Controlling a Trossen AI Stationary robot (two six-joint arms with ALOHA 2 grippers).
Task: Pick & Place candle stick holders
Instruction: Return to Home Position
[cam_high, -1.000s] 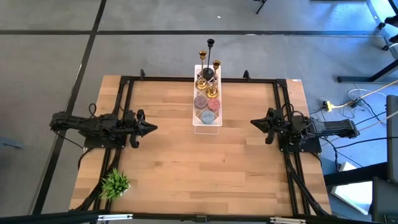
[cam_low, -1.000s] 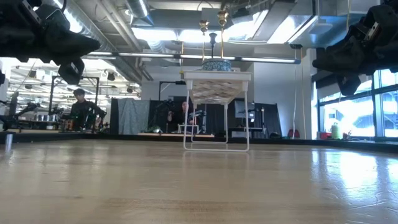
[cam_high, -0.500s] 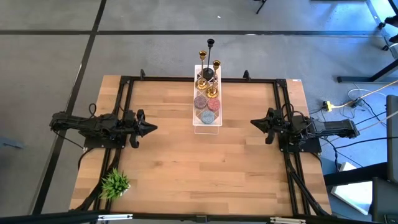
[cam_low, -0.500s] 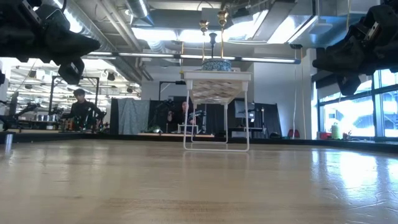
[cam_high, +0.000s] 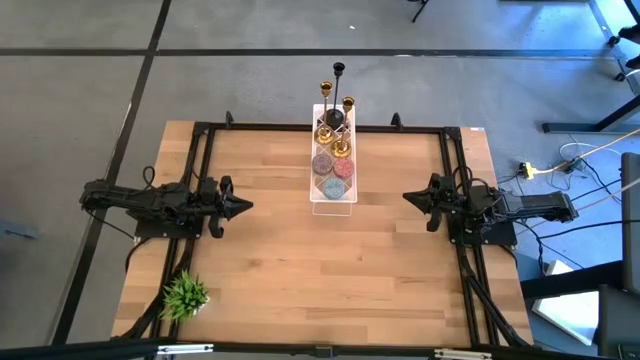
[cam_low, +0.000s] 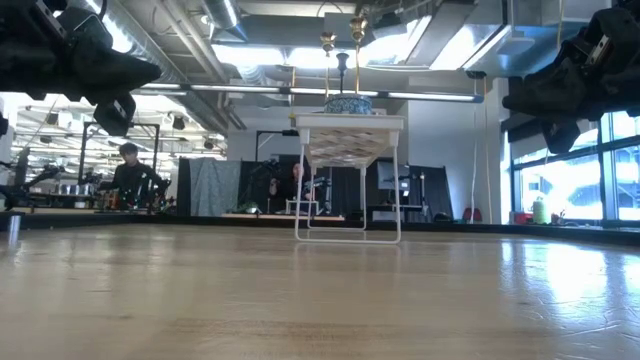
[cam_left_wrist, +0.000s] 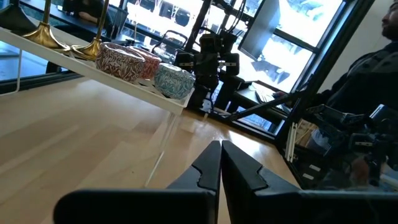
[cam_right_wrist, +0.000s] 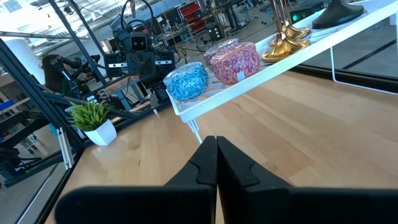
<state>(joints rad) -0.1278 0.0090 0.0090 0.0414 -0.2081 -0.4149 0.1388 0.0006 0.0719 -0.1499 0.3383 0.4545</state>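
My left gripper (cam_high: 246, 207): hovering at 9 o'clock, fingers pressed together.
My right gripper (cam_high: 407, 197): hovering at 3 o'clock, fingers likewise.
Candle stick holders (cam_high: 336, 128): standing at 12 o'clock.

The left arm (cam_high: 150, 203) lies folded low along the left side of the counter (cam_high: 300, 290), stretched level and pointing inward toward the middle. The left jaws are pressed together, tip against tip, closed only on themselves, and hang above the wood without touching it. The right arm (cam_high: 505, 210) mirrors this on the counter's right side, folded low and pointing inward at the left arm. The right jaws are likewise closed tip to tip. In the low view both arms hang high above the surface, well apart from each other.
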